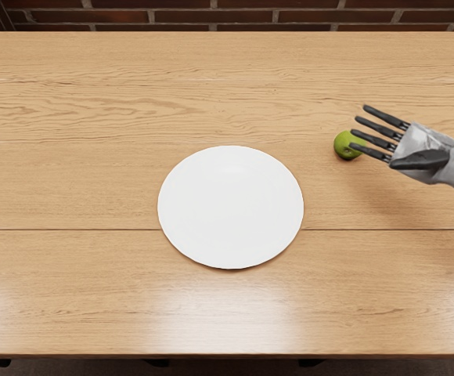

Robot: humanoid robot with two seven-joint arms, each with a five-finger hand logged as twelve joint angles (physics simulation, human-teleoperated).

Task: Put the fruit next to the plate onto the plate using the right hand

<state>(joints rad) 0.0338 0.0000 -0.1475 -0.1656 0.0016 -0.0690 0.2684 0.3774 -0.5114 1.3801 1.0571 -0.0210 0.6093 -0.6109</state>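
Observation:
A white round plate [230, 207] lies flat at the middle of the wooden table. To its right, a small green fruit [345, 145] rests on the tabletop, about a hand's width from the plate's rim. My right hand [383, 141] comes in from the right edge with its dark fingers [376, 127] spread and pointing left. The fingertips reach the fruit's right side and partly cover it. Nothing is held in the hand. The left arm does not show.
The wooden table [94, 141] spans the whole view, with a brick wall [211, 16] behind its far edge. Its front edge runs along the bottom of the picture.

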